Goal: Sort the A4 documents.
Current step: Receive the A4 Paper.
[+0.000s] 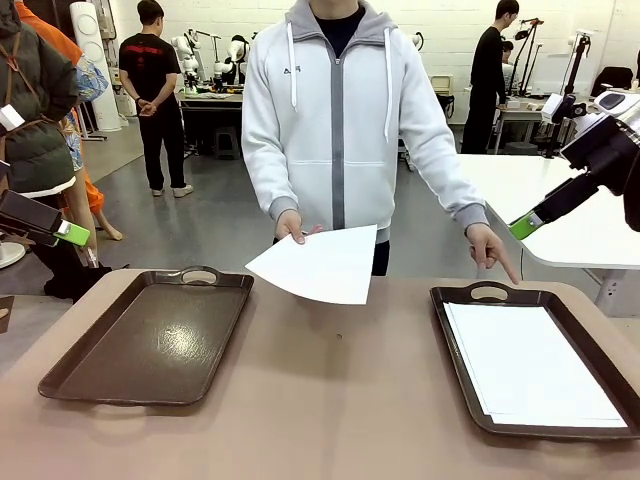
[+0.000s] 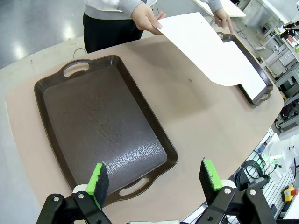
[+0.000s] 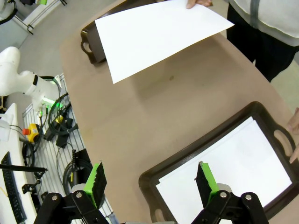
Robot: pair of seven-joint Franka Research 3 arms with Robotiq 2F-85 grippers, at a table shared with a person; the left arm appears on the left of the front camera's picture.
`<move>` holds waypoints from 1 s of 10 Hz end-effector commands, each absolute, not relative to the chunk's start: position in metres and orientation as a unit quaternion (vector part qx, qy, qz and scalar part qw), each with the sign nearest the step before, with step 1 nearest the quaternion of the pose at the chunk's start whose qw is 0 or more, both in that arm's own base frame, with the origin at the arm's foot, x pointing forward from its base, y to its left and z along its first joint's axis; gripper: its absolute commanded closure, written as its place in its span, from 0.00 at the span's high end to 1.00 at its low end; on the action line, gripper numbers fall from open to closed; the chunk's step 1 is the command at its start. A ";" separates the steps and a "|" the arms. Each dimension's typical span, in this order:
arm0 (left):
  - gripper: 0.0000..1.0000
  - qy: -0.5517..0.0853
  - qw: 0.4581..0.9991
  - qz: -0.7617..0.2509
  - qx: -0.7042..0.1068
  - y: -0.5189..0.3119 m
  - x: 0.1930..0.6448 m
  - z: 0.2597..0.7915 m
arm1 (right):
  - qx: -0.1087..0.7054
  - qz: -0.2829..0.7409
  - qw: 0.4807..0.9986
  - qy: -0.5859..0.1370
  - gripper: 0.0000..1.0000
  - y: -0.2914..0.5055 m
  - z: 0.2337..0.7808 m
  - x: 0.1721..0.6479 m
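While the person's hand (image 1: 291, 226) holds one thin white A4 paper sheet (image 1: 318, 264) by its far corner above the middle of the tan table (image 1: 330, 400), neither arm has it. Front view: the sheet hangs in the air between the two dark brown handled trays, its free edge toward the robot's side. The left tray (image 1: 150, 335) is bare; the right tray (image 1: 575, 425) carries a flat stack of white sheets (image 1: 530, 365). The person's other hand (image 1: 490, 245) points a finger down at the right tray's far handle. The left gripper (image 1: 60, 233) and the right gripper (image 1: 530, 222) both sit high at the picture's edges, well apart from the sheet; the spread of their fingers cannot be read from here.

Left wrist view: the left gripper (image 2: 154, 179) has its green pads wide apart with nothing between them, hanging over the empty tray's near handle. The held sheet (image 2: 201, 46) lies well ahead and off to the right of the fingers, long axis running away toward the far tray.

Right wrist view: the right gripper (image 3: 149, 182) is likewise spread and empty, high up by the right tray's near corner, with the stacked sheets (image 3: 229, 172) off to the right. The held sheet (image 3: 154, 32) is ahead across bare table.

Judgement: the pointing suggests the right tray, so the right arm seems the better placed.
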State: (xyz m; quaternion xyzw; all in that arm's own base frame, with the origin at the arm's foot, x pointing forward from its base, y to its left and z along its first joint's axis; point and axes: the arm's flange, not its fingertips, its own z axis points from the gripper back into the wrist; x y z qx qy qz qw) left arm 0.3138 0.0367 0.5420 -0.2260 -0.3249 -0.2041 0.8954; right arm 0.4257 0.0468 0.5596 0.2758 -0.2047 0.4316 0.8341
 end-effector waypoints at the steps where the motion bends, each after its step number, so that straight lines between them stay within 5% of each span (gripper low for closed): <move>1: 1.00 -0.326 0.891 -0.210 -0.235 0.038 0.314 0.541 | 0.282 0.430 0.833 -0.204 1.00 0.047 0.559 0.426; 10: 1.00 -0.326 0.891 -0.210 -0.235 0.038 0.314 0.541 | 0.340 0.403 0.819 -0.228 1.00 0.062 0.539 0.431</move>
